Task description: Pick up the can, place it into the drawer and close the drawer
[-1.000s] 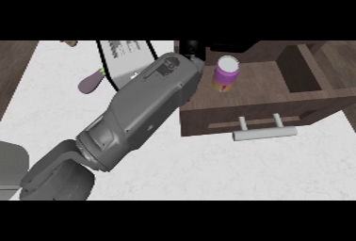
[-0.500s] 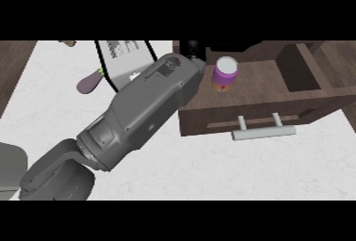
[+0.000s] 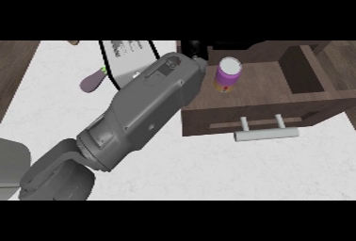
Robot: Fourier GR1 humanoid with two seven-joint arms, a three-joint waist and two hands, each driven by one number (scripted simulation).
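Observation:
A purple can point(image 3: 228, 75) with a pale lid stands upright inside the open brown drawer point(image 3: 278, 82), near its back left corner. My left forearm point(image 3: 142, 110) stretches from the lower left up to the drawer's left edge. Only a small black part of my left hand point(image 3: 194, 47) shows past the wrist, just up and left of the can. The forearm hides the rest of the hand, and I cannot see whether it touches the can. The drawer's pale bar handle point(image 3: 268, 134) juts out at the front. My right hand is out of sight.
A purple eggplant point(image 3: 93, 80) lies on the white counter to the left of my arm. Beside it, partly under the forearm, is a white board with a black rim point(image 3: 127, 55). Dark wood borders the counter at the far left point(image 3: 14, 70).

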